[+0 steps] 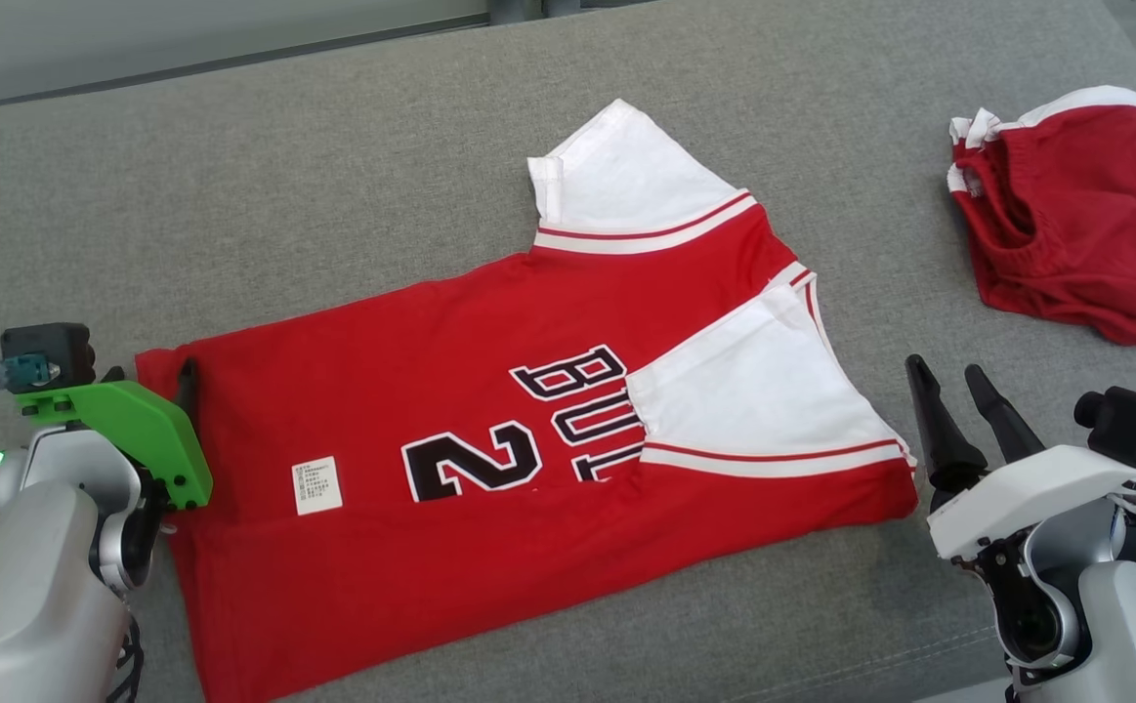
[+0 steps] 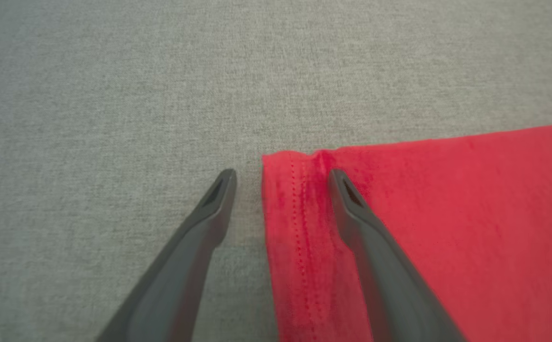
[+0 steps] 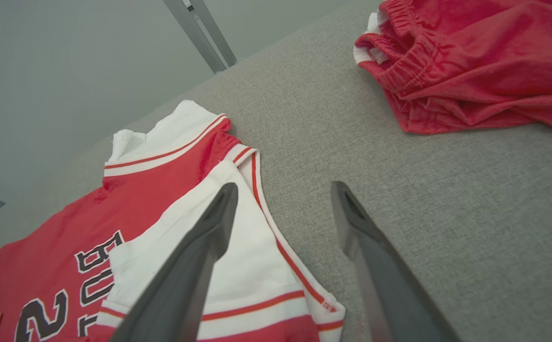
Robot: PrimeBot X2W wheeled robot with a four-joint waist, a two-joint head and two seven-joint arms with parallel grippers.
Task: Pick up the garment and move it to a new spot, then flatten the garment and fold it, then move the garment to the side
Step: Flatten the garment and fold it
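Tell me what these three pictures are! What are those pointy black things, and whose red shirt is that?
It is a robot with two arms. Each arm ends in a gripper with two long dark fingers, the pointy things you noticed. One picture comes from a camera on the robot's head, looking down at a grey cushioned surface. The other two come from small cameras on its wrists, looking along the fingers.

On the surface lies a red basketball jersey with white sleeves; one sleeve is folded over the front, hiding some letters. Off to the robot's right sits a pair of rumpled red shorts.

The left gripper is open at the jersey's bottom corner, one finger over the fabric and one over the grey cloth. The right gripper is open beside the folded sleeve. Neither is holding anything.
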